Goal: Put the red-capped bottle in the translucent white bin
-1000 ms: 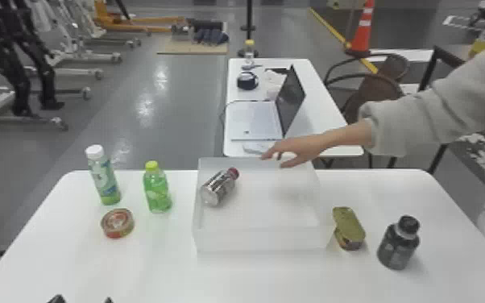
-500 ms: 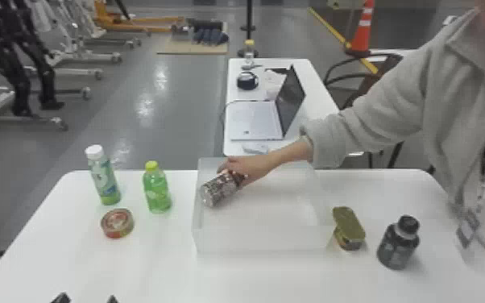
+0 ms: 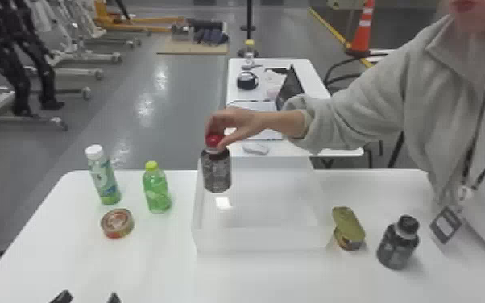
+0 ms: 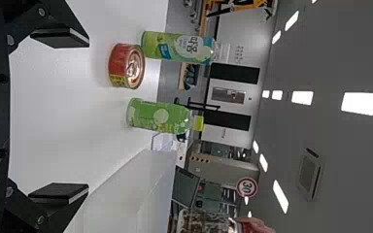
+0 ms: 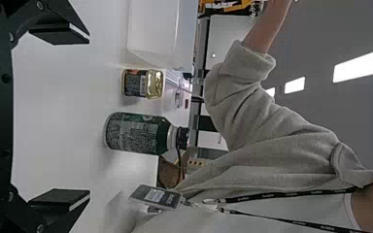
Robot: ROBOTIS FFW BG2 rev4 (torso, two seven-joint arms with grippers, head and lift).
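Nearest, at the bottom edge of the head view, the left tool (image 3: 88,297) has its fingers spread with nothing between them. In the right wrist view the right tool (image 5: 88,116) is likewise spread and holds nothing.

On the white worktop (image 3: 133,274), toward the robot's right, stand a dark bottle (image 3: 398,243) with a black cap and a gold-lidded tin (image 3: 348,229). On the left lies a round red tin (image 3: 117,223). The translucent white bin (image 3: 253,241) sits in the middle. Left of the bin stand a green bottle (image 3: 157,191) with a yellow cap and a taller white-capped bottle (image 3: 104,177).

The red-capped bottle (image 3: 216,171) is over the left part of the bin, toward its far side. It is squat and clear-walled, with a dark brown, mottled body and a rounded red cap. It hangs upright from a person's hand (image 3: 239,123), which grips it by the cap; in the left wrist view it is above the bin's rim.

Half a second earlier it was tilted inside the bin with the hand over its cap end; now it is lifted and upright.

Beyond, a second worktop (image 3: 312,86) carries a laptop (image 3: 292,86) and a mouse (image 3: 255,148). Farther back stands an orange traffic cone (image 3: 361,30).
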